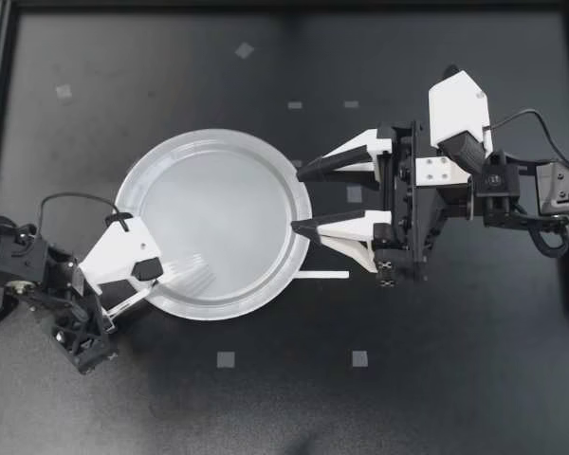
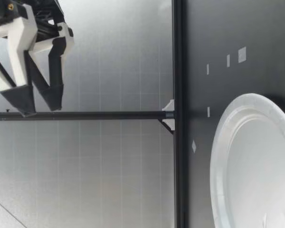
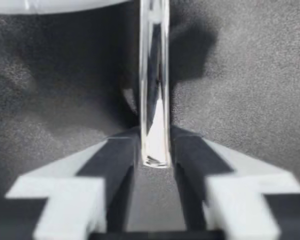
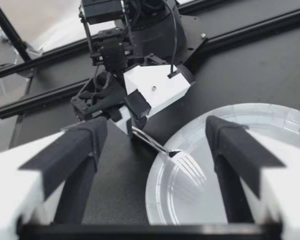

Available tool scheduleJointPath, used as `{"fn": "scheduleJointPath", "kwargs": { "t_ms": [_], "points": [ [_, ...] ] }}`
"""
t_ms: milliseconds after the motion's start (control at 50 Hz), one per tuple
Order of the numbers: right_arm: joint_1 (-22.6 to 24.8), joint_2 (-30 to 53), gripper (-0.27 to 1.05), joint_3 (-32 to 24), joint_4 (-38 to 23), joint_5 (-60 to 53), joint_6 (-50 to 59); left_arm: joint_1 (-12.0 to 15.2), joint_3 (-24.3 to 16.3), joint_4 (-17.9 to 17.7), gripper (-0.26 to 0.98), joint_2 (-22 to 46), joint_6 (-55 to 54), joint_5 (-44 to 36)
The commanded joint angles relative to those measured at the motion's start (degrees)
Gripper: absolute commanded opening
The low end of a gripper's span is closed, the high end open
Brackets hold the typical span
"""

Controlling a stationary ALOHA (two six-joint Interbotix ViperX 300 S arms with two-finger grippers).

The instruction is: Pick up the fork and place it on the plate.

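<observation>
The plate (image 1: 218, 190) lies mid-desk (image 1: 266, 57), between the arms. My right gripper (image 1: 299, 201) hangs above its rim, fingers spread and empty. My left gripper (image 1: 144, 284) pinches the fork (image 1: 185, 273) by its handle, tines over the plate. I would lower it flat before letting go, so it cannot slide off.

Robotics lab bench, not a home or kitchen. Matte black table (image 1: 474, 398) fenced by black metal frame rails (image 2: 178, 71). Small grey tape squares (image 1: 359, 358) stuck to the surface on both sides of my right gripper (image 1: 297, 201). Exposed cable (image 1: 529, 111) loops behind that gripper's wrist. Plain grey gridded backdrop panel (image 2: 114, 166) stands beyond the far rail.
</observation>
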Motion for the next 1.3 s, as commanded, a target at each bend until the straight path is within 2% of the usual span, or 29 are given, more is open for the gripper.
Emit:
{"fn": "scheduleJointPath", "kwargs": {
  "t_ms": [0,160,480,940,1280],
  "points": [
    [-0.18,-0.88,0.76,-0.35,0.00,-0.70,0.62,-0.09,-0.97,-0.09,0.56,-0.62,0.18,-0.18],
    [-0.18,-0.97,0.76,-0.18,-0.09,-0.62,1.58,-0.09,-1.05,-0.09,0.68,-1.32,0.18,-0.18],
    [-0.18,-0.70,0.76,-0.09,-0.09,-0.88,1.58,-0.09,-0.88,-0.18,0.69,-5.54,0.18,-2.72],
    [-0.18,-1.05,0.76,-0.09,-0.09,-0.88,1.85,-0.09,-0.09,-0.18,0.69,-3.96,0.35,-3.25],
    [-0.18,-2.11,0.75,1.41,-0.18,-0.35,1.76,-0.09,-2.02,0.09,0.69,-11.34,6.77,-13.27]
  ]
}}
